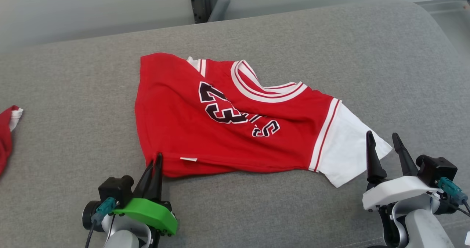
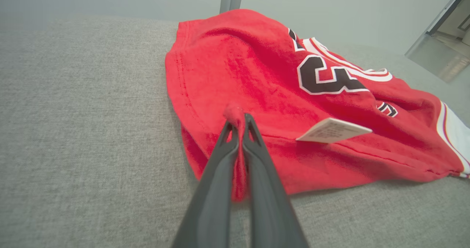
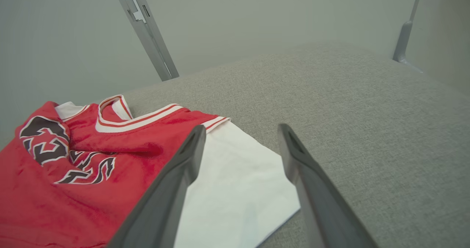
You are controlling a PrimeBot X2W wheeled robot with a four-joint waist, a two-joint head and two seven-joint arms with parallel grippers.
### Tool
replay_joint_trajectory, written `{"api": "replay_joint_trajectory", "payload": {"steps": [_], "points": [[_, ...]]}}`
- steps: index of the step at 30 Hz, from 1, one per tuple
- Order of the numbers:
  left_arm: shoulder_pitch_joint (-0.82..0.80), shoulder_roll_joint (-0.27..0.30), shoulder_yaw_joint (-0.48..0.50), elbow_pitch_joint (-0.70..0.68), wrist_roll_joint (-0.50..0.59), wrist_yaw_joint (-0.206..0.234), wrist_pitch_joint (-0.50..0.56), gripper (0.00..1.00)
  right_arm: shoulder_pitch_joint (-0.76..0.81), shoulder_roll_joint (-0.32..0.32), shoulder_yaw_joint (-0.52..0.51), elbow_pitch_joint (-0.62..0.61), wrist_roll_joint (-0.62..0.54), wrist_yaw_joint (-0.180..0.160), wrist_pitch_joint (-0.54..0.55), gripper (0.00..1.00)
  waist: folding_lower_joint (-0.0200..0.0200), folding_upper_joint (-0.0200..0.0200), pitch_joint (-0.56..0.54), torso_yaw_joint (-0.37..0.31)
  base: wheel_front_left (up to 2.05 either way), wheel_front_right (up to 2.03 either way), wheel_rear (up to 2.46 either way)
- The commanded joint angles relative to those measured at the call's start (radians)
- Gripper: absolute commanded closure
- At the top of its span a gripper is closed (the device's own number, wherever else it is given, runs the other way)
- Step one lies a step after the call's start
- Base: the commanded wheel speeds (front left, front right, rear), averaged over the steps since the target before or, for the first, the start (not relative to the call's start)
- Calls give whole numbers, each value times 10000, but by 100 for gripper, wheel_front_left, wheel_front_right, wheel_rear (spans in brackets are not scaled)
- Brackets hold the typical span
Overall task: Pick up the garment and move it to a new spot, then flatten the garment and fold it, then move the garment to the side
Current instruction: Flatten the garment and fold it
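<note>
Fingers of the left gripper (image 2: pixel 238 118), two long dark ones on a green mount, are pressed together with a fold of red cloth pinched between their tips. That fold belongs to the one garment (image 1: pixel 172 112), a red short-sleeved jersey with white-and-red striped trim. The pinch sits at its near hem corner, on the robot's left. Just beside the grip, one small white tag (image 2: pixel 332 130) sticks out from the hem. Two black numerals edged in white run across the chest, with black lettering next to them. The jersey lies rumpled and partly doubled over in the middle of the grey woven upholstered surface (image 1: pixel 330 38), collar toward the far side.

The right gripper (image 1: pixel 382 136), two dark fingers on a white mount, stands spread wide with nothing between them. Its tips are at the edge of the jersey's one fully visible white sleeve (image 1: pixel 349 148), which spreads flat toward the robot's right; whether they touch it I cannot tell.

At the far left edge of the head view lies one more piece of red cloth with white trim (image 1: pixel 5 137), well apart from the jersey. Beyond the surface, one dark grey metal bracket (image 1: pixel 205 2) stands against a pale wall.
</note>
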Motion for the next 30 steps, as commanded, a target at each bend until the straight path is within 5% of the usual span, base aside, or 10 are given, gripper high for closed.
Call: {"api": "replay_joint_trajectory", "payload": {"steps": [1,3,4,6,7,8,18,30], "points": [[276,37,-41,-255,146,-36,-5,100,178,-30,-21,75,105,0,-32,0,0,-1,-363,498,0,0,0],[455,33,-209,-586,188,-40,-5,100,215,-30,2,115,143,0,-32,0,0,-1,-536,758,0,0,0],[580,31,-313,-733,232,-40,-6,89,234,-32,32,122,165,0,-32,0,0,-1,-599,866,0,0,0],[952,43,-384,-846,204,-35,-3,50,314,-35,74,206,221,-1,-32,0,0,-1,-733,1039,0,0,0],[952,43,-384,-846,204,-35,-3,50,314,-35,74,206,221,-1,-32,0,0,-1,-733,1039,0,0,0],[1335,114,-342,-744,271,-21,-5,0,356,-33,144,266,254,0,-32,0,0,-1,-842,1119,0,0,0],[2766,150,576,-560,595,-23,-5,0,684,-33,-162,327,141,-1,-32,0,0,-1,-1431,995,0,0,0],[2145,30,917,-1393,922,232,-5,0,670,-32,-445,-105,-454,0,-32,0,0,-1,-1736,616,0,0,0]]}}
